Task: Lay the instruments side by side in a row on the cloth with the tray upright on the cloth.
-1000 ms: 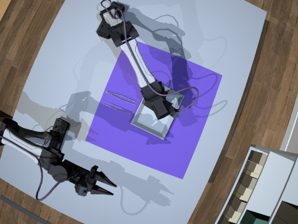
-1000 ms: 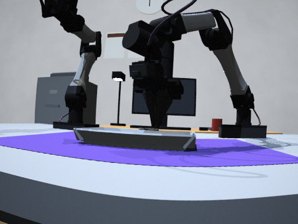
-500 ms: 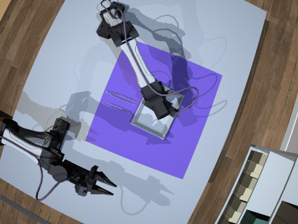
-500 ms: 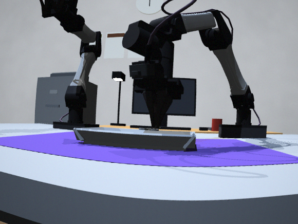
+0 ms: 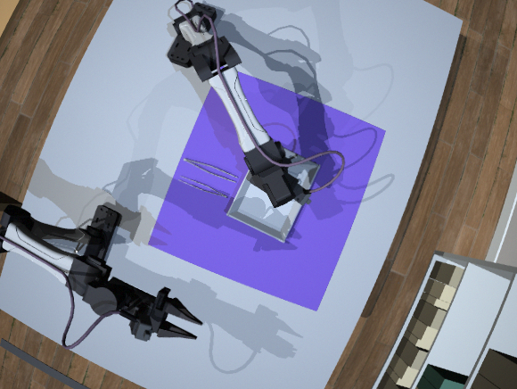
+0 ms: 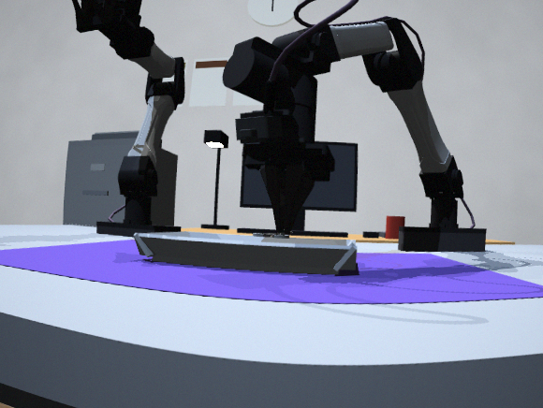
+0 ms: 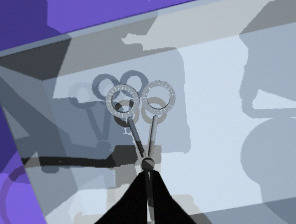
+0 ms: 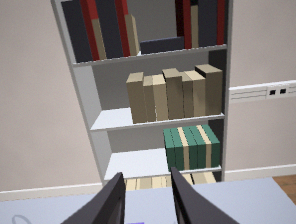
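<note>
Scissors (image 6: 273,235) (image 7: 147,163), with two ring handles set apart, are pinched near their pivot between the pressed-together fingers of the left gripper (image 6: 282,231) (image 7: 149,179). They are held over the inside of the tray (image 5: 258,228) (image 6: 243,255) (image 7: 100,42), with their shadow falling on its floor; the exterior view shows the handles at about the height of the tray's rim. The lower ends of the scissors are hidden by the fingers, so whether they touch the tray cannot be told

The tray, a shallow grey rectangular one with sloping walls, stands upright and wholly on a purple cloth (image 5: 321,268) (image 6: 211,285) (image 7: 100,12) (image 8: 135,223), which is spread flat around it on a pale table (image 5: 401,89) (image 6: 234,337) (image 8: 240,205). Outside the tray, near one of its sides, two slender metal tweezers lie side by side on the cloth. The first tweezers (image 5: 192,161) and the second tweezers (image 5: 218,194) are roughly parallel, with a strip of cloth between them and no part of the tray dividing them

Well apart from the tray, beyond the cloth's edge, the right gripper (image 5: 200,330) (image 8: 147,177) hangs above the table, its fingers spread partway and holding nothing
</note>
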Controlling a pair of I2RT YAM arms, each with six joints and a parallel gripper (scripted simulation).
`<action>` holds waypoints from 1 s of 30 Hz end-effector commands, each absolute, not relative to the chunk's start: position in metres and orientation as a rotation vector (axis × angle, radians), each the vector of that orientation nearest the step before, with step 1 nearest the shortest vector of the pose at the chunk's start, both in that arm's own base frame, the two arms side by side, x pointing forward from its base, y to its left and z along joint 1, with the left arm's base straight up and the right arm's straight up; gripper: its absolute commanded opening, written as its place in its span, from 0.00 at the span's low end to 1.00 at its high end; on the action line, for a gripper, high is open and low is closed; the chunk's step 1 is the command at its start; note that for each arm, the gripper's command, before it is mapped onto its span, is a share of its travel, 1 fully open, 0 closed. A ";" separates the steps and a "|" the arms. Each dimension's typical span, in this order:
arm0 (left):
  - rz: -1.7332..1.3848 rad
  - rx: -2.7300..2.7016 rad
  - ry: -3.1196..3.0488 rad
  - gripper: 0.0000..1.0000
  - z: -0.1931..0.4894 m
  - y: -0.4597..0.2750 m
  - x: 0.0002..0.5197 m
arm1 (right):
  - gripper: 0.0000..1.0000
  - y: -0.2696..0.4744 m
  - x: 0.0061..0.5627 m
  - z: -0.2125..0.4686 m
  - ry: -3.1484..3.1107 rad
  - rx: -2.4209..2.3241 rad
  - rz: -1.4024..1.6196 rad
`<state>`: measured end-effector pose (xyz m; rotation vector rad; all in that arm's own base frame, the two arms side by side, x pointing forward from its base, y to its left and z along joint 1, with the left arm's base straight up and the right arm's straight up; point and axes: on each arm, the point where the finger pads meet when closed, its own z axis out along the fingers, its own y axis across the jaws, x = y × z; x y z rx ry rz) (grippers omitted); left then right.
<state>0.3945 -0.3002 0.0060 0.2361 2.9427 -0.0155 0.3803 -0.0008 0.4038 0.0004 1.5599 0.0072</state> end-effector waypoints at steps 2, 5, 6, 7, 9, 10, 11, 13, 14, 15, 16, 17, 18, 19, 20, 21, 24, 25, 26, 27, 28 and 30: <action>-0.061 0.217 2.925 0.06 0.025 -0.303 0.392 | 0.33 0.001 0.377 0.426 1.473 -0.004 0.024; -0.061 0.217 2.925 0.06 0.024 -0.303 0.392 | 0.33 0.001 0.377 0.426 1.473 -0.004 0.024; -0.061 0.217 2.925 0.06 0.024 -0.303 0.392 | 0.33 0.001 0.377 0.426 1.473 -0.004 0.024; -0.061 0.217 2.925 0.06 0.024 -0.303 0.392 | 0.33 0.001 0.377 0.426 1.473 -0.004 0.024; -0.061 0.217 2.925 0.06 0.024 -0.303 0.392 | 0.33 0.001 0.377 0.426 1.473 -0.004 0.024; -0.061 0.217 2.925 0.06 0.024 -0.303 0.392 | 0.33 0.001 0.377 0.426 1.473 -0.004 0.024; -0.061 0.217 2.925 0.06 0.024 -0.303 0.392 | 0.33 0.001 0.377 0.426 1.473 -0.004 0.024; -0.061 0.217 2.925 0.06 0.024 -0.303 0.392 | 0.33 0.001 0.377 0.426 1.473 -0.004 0.024; -0.061 0.217 2.925 0.06 0.024 -0.303 0.392 | 0.33 0.001 0.377 0.426 1.473 -0.004 0.024; -0.062 0.217 2.924 0.06 0.024 -0.303 0.393 | 0.33 0.001 0.377 0.426 1.473 -0.004 0.024; -0.062 0.217 2.924 0.06 0.024 -0.303 0.393 | 0.33 0.001 0.377 0.426 1.473 -0.004 0.024; -0.063 0.217 2.923 0.06 0.024 -0.303 0.393 | 0.33 0.001 0.377 0.426 1.473 -0.004 0.024; -0.063 0.217 2.923 0.06 0.024 -0.303 0.393 | 0.33 0.001 0.377 0.426 1.473 -0.004 0.024; -0.063 0.217 2.923 0.06 0.024 -0.303 0.393 | 0.33 0.001 0.377 0.426 1.473 -0.004 0.024; -0.063 0.217 2.923 0.06 0.024 -0.303 0.393 | 0.33 0.001 0.377 0.426 1.473 -0.004 0.024; -0.063 0.217 2.923 0.06 0.024 -0.303 0.393 | 0.33 0.001 0.377 0.426 1.473 -0.004 0.024; -0.048 0.219 2.938 0.06 0.031 -0.299 0.387 | 0.33 0.001 0.377 0.426 1.473 -0.004 0.024; -0.049 0.219 2.937 0.06 0.033 -0.299 0.386 | 0.33 0.001 0.377 0.426 1.473 -0.004 0.024; -0.049 0.219 2.937 0.06 0.034 -0.299 0.386 | 0.33 0.001 0.377 0.426 1.473 -0.004 0.024; -0.049 0.219 2.937 0.06 0.035 -0.298 0.385 | 0.33 0.001 0.377 0.426 1.473 -0.004 0.024; -0.049 0.219 2.937 0.06 0.037 -0.298 0.384 | 0.33 0.001 0.377 0.426 1.473 -0.004 0.024; -0.049 0.219 2.937 0.06 0.037 -0.298 0.384 | 0.33 0.001 0.377 0.426 1.473 -0.004 0.024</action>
